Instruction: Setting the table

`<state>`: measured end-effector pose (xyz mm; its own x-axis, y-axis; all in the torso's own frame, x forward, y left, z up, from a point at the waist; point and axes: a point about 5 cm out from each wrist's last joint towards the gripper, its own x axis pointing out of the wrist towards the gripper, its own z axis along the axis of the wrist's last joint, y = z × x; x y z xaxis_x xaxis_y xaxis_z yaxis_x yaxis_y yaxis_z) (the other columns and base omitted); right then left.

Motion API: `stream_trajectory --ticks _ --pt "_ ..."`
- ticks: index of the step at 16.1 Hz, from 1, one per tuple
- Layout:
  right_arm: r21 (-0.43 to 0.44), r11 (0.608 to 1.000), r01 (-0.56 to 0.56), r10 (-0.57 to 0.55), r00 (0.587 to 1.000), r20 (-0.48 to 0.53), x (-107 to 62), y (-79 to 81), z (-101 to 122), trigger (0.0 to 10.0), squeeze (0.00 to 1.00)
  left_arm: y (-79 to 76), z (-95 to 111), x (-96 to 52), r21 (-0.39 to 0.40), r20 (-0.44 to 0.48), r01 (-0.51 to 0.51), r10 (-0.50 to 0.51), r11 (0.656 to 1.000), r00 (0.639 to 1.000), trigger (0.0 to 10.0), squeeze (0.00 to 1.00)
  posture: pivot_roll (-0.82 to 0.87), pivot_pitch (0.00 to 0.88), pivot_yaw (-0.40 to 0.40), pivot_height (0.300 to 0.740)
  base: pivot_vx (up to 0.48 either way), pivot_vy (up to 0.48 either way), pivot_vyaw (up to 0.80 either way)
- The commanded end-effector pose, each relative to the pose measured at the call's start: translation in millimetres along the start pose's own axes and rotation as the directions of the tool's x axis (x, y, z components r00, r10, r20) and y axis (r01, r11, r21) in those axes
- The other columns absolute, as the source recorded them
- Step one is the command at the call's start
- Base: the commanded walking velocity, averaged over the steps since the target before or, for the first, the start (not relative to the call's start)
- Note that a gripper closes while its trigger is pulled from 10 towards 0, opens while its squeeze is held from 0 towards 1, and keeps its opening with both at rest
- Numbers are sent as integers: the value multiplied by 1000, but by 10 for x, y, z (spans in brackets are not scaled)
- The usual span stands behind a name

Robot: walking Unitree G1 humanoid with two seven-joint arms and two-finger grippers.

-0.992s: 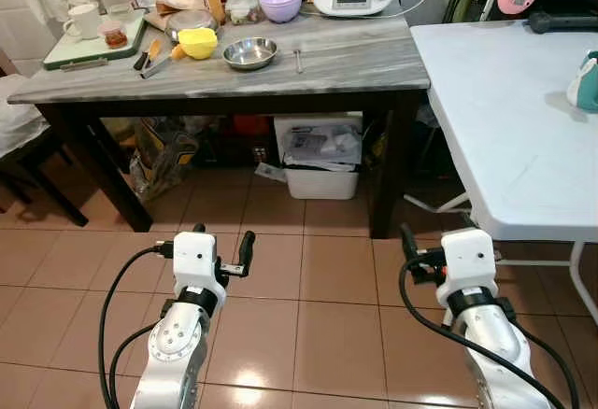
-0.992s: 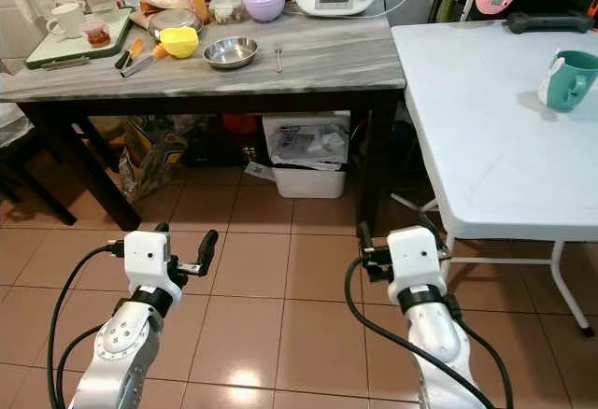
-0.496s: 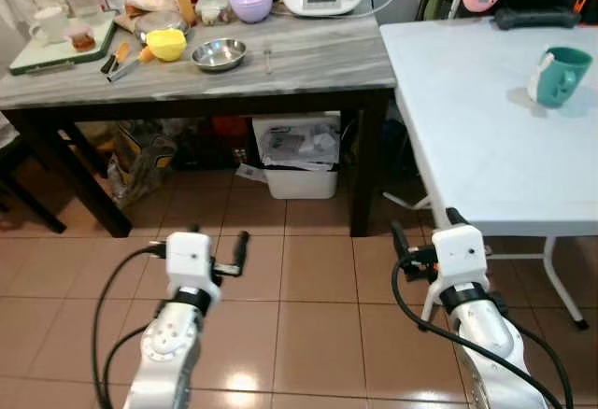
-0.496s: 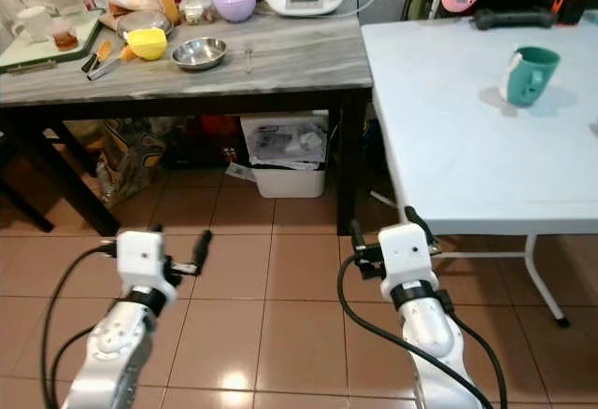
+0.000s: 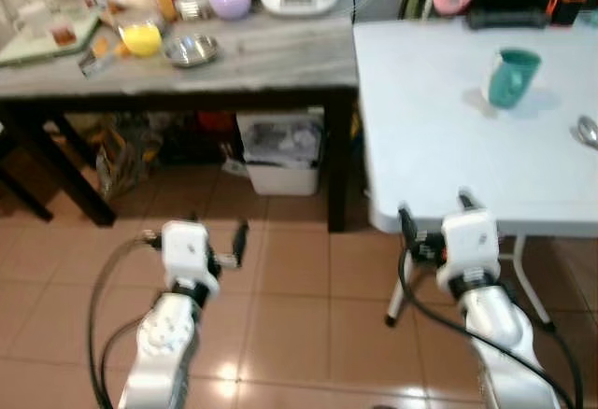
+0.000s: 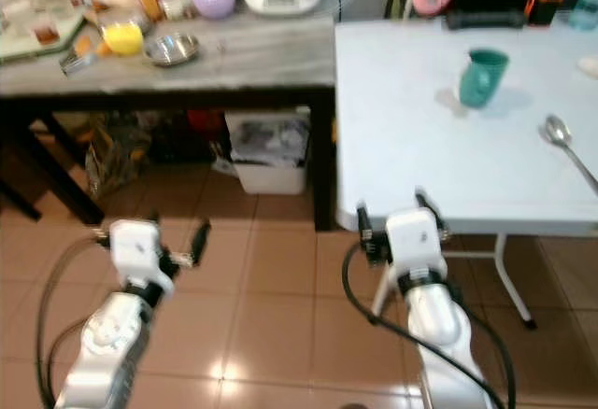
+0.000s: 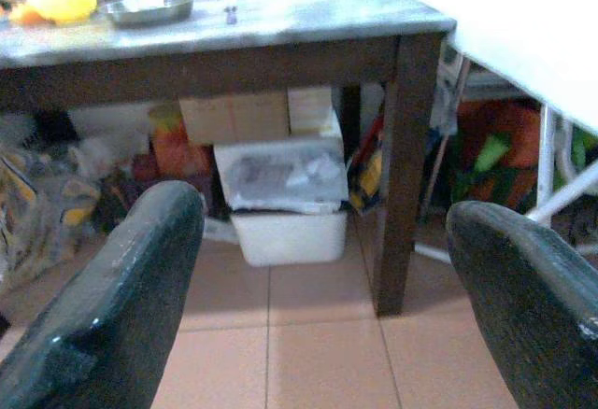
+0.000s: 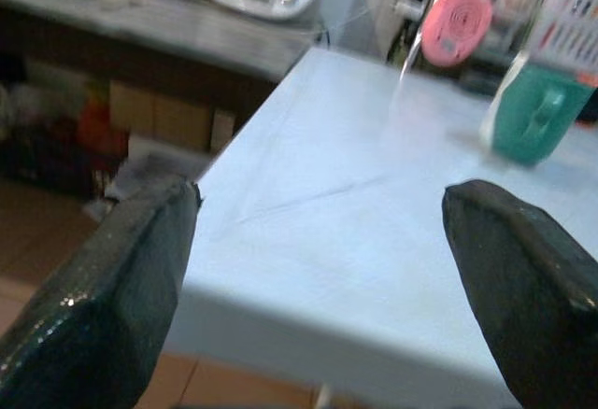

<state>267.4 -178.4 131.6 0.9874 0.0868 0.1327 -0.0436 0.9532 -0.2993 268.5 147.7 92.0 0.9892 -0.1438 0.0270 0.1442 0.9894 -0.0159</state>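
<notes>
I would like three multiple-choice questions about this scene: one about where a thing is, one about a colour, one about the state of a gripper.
1. Where does the spoon lie?
A. on the white table
B. on the floor
C. in the steel bowl

2. What colour is the mug on the white table?
A. yellow
B. teal
C. purple

3. How do the fingers of the right gripper stand?
A. shut on the mug
B. shut on the spoon
C. open, holding nothing

Answers: 1 A, the spoon rests on the white top to the right of the mug. 2 B, the mug is teal in both eye views. 3 C, the right wrist view shows a wide gap between the two fingers, over the table's near edge.
</notes>
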Motion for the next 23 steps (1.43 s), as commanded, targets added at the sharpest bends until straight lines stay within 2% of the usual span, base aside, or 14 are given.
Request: stream_trajectory --ticks 1,19,23 --pt "-6 1000 13 -13 1000 6 -4 -52 35 10000 0 -20 44 4 -11 8 18 -18 1000 1000 10000 0 -262 79 90 740 0 -386 0" --pt "-30 999 16 -16 1000 -8 12 -57 1 10000 0 -86 27 20 -39 -10 23 -24 999 1000 10000 0 -267 82 95 740 0 -385 0" --pt "-52 998 22 -22 1000 4 72 -119 13 10000 0 -106 28 38 -42 -8 27 -27 999 1000 10000 0 -271 80 93 740 0 -388 0"
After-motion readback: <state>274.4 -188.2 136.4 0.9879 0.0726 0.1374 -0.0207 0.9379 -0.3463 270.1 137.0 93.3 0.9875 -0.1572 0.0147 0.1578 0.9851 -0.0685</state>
